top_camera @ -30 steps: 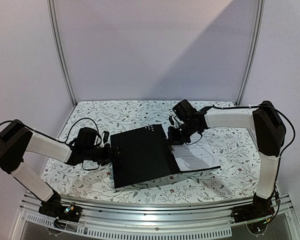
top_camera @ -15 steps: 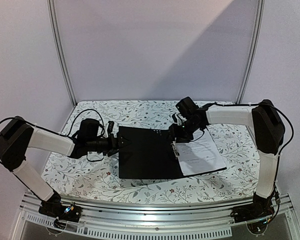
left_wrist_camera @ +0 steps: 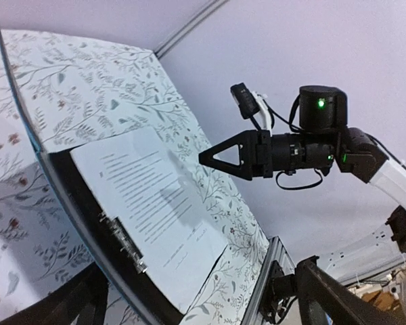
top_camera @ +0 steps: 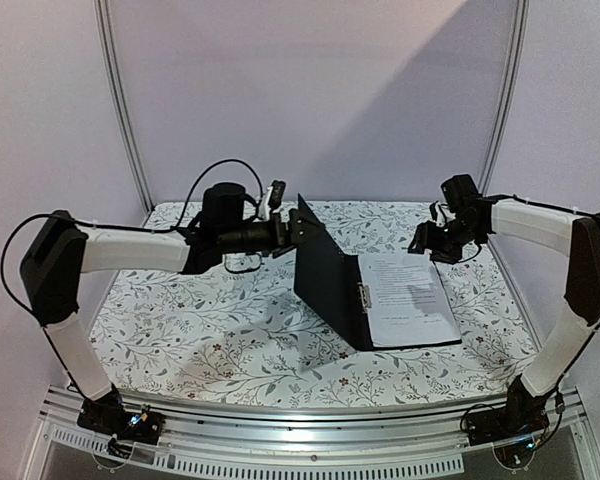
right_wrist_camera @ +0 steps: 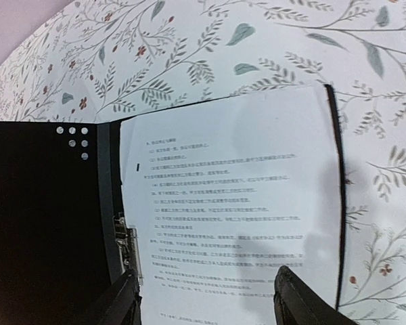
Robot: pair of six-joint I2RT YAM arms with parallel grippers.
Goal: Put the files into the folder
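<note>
Your folder (top_camera: 325, 285): black inside, cluster of small white dots (right_wrist_camera: 71, 135) on its cover. Clip (top_camera: 363, 297): silver metal. Sheet (top_camera: 410, 300): white, fine black text lines. Tablecloth (top_camera: 180, 330): white, grey leafy sprigs, small red flowers. Your arms (top_camera: 130, 250): white shells, black joints; green light (left_wrist_camera: 320, 103) on right one. Backdrop (top_camera: 310, 100): pale lilac. Frame rail (top_camera: 310, 435): silver aluminium.

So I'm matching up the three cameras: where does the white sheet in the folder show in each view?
Top external: the white sheet lies right of centre, on the flat half of the folder.
Left wrist: the sheet runs diagonally across the centre-left.
Right wrist: the sheet fills the centre and lower right.
Shared landmark: the metal clip along the sheet's inner edge, in all three views.
</note>
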